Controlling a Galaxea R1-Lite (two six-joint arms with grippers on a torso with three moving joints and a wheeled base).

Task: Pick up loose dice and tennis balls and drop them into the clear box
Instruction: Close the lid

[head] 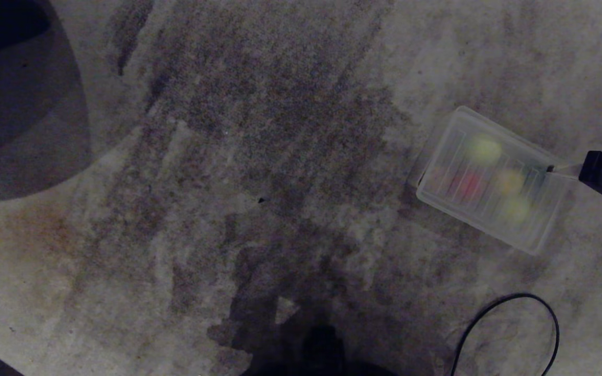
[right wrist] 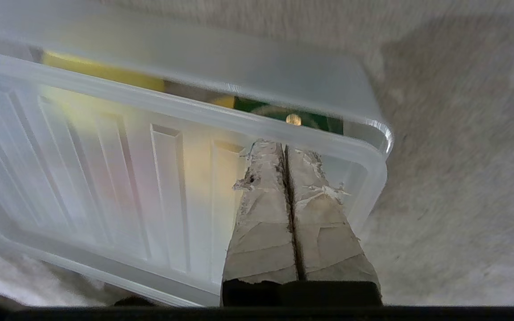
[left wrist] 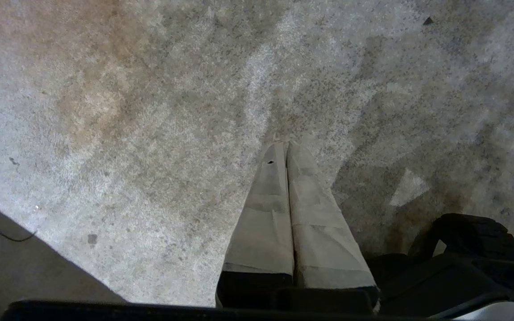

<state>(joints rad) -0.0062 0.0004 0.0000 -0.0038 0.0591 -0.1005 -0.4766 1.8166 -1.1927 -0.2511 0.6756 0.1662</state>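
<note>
Stained carpet (head: 259, 156). Box (head: 437, 193) sits at right, lid (right wrist: 105, 178) over balls & dice. R gripper (right wrist: 285, 149) clenched on lid's edge; L gripper (left wrist: 286, 149) closed, idle. Risk: thin pinch slips, lid drops askew.

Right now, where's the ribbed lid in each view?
Head: ribbed lid at the right, lying over the clear box, coloured shapes blurred beneath.
Left wrist: not in it; only carpet.
Right wrist: fills the left and centre.
Shared landmark: right gripper, shut, at the lid's edge.
</note>
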